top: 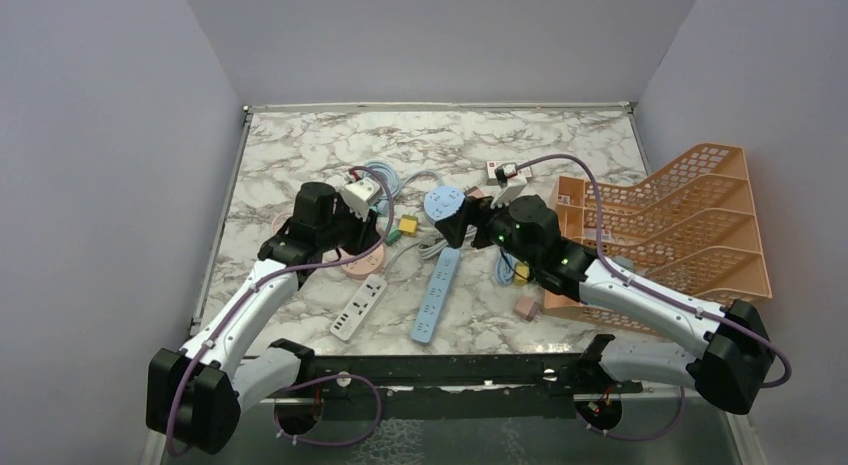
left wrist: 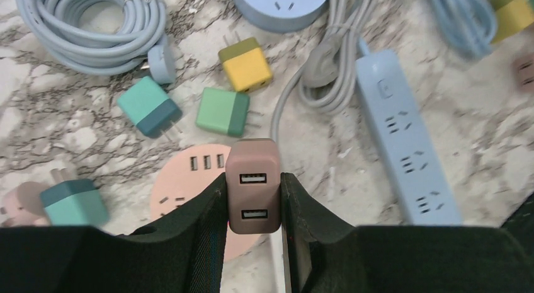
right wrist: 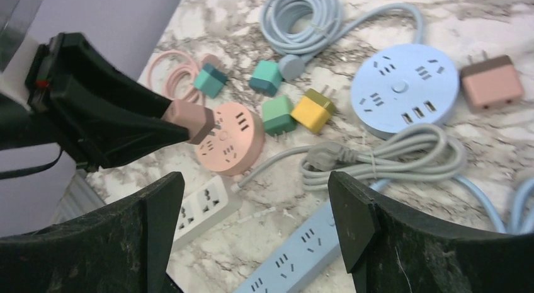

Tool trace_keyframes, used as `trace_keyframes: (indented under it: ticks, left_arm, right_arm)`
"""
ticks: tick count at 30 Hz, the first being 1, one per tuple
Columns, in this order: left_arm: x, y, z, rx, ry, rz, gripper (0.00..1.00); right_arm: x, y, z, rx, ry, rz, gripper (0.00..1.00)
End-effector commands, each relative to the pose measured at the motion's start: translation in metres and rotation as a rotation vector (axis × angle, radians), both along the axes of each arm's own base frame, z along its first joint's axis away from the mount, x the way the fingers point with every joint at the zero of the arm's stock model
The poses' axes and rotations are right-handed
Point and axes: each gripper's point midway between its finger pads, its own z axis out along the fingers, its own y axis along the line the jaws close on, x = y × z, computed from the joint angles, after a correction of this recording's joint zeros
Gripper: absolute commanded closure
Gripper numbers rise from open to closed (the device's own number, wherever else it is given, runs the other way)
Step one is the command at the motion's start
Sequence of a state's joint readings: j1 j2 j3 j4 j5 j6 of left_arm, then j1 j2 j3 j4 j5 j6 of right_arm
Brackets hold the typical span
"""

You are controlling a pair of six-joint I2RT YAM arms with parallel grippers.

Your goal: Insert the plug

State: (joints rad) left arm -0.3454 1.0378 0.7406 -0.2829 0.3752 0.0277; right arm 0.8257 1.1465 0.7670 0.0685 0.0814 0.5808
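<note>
Left gripper (left wrist: 254, 179) is clamped on the pink charger (left wrist: 254, 155), pads squeezing its two sides. The USB ports face back at the wrist camera, so the prongs are on the hidden far end. Just below and beyond the fingertips sits the pink round socket (left wrist: 189, 173). From the right wrist view the charger's nose hangs over that socket's rim, and I can't tell if it's touching. Further out past the tips are a green charger (left wrist: 221, 111) and a yellow charger (left wrist: 245, 65), and off to the gripper's right lies the blue power strip (left wrist: 403, 135). Right gripper (right wrist: 255, 211) is spread wide with nothing in it, hovering over the cables.

My take on doing this bit well: the charger looks off-centre from any slot pair. I'd shift it over a two-slot opening first, keep it square to the socket face, then push straight along the prongs. That little puck probably slides, so pinning it with the free gripper would help. Don't loosen the grip until it's seated.
</note>
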Motion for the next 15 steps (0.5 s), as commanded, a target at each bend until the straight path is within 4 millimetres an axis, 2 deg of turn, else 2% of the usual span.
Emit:
trace_keyframes:
  ticks: [1,3,5,8,15]
  left_arm:
    - [0.004,0.032,-0.024,0.277,-0.127,-0.105,1.0]
    - [0.003,0.046,-0.039,0.341,-0.113,-0.088,1.0]
    - [0.002,0.053,-0.045,0.367,-0.097,-0.087,1.0]
    - [0.0,0.055,-0.049,0.373,-0.106,-0.115,1.0]
    - [0.007,0.062,-0.061,0.377,-0.087,-0.125,1.0]
  right_arm:
    - [0.008,-0.029,-0.03,-0.097,0.059,-0.158,0.15]
    - [0.009,-0.031,-0.038,-0.122,0.067,-0.165,0.15]
    - [0.01,-0.032,-0.042,-0.142,0.076,-0.17,0.15]
    - [0.013,-0.034,-0.048,-0.175,0.063,-0.173,0.15]
    - [0.028,-0.039,-0.043,-0.21,0.001,-0.194,0.15]
